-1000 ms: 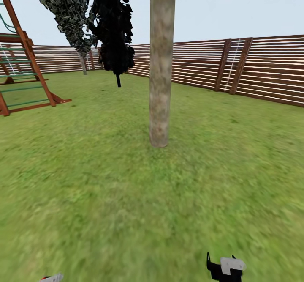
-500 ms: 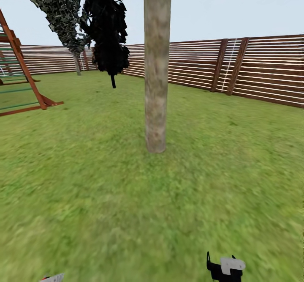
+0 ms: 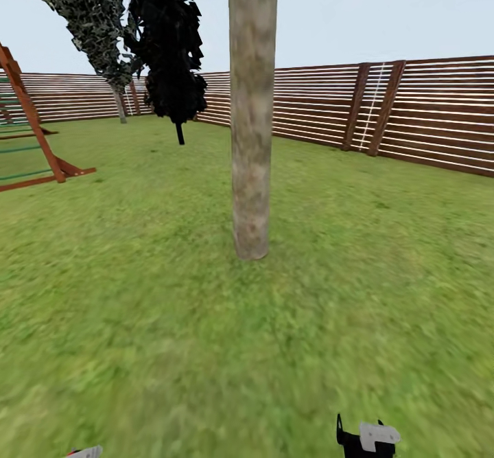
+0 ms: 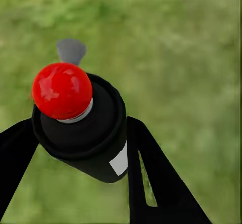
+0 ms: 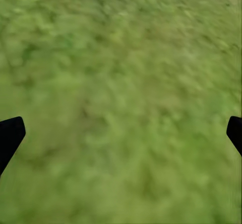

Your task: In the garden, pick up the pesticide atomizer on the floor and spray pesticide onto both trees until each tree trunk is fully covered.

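A thick grey-brown tree trunk (image 3: 251,121) rises from the grass floor (image 3: 206,348) straight ahead in the head view, a few steps away. A second tree's thin-looking trunk (image 3: 121,106) stands far back by the fence, with blocky dark green foliage (image 3: 86,12) above it. In the left wrist view my left gripper (image 4: 79,126) is shut on the pesticide atomizer (image 4: 80,118), a black bottle with a red round top and a grey nozzle. My right gripper (image 5: 123,131) hangs open over bare grass; its body (image 3: 367,437) shows at the head view's lower edge.
A brown slatted fence (image 3: 412,111) runs along the back and right. A wooden climbing frame (image 3: 31,135) stands at the left. A black-leaved tree (image 3: 171,46) grows behind the near trunk. Grass lies open on both sides of the trunk.
The whole head view has shifted: the near trunk looks slightly larger and further left, and the climbing frame has slid toward the left edge. Both grippers keep their places.
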